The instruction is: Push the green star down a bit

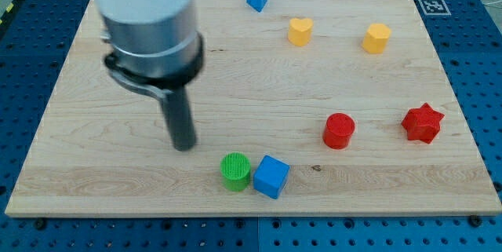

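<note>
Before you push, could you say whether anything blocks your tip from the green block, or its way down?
Nothing visible. My tip is up-left of the green block, bare board between and below it. A blue cube flanks its right.

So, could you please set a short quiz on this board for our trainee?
1. Fill in: the red cylinder lies to the view's ____ of the red star.
2. True or false: my tip touches the green block.
3. Which block lies nearest the green block? A) red star B) blue cube C) red cylinder
Key: 1 left; 2 false, it stands apart, up and to the view's left; 3 B.
</note>
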Robot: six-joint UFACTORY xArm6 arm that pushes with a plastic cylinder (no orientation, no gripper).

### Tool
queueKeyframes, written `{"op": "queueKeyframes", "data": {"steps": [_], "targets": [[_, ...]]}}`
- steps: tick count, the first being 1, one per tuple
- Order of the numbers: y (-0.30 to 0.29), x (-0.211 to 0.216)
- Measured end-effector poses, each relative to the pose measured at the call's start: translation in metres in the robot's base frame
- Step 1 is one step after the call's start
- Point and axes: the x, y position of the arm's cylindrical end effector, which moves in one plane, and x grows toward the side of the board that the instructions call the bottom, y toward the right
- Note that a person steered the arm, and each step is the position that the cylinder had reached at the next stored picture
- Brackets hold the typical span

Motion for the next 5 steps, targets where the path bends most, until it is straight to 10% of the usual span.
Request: {"op": "queueKeyframes", "data": {"steps": [2, 5], "targets": [[-0.108, -0.081], [-0.109, -0.169]]}}
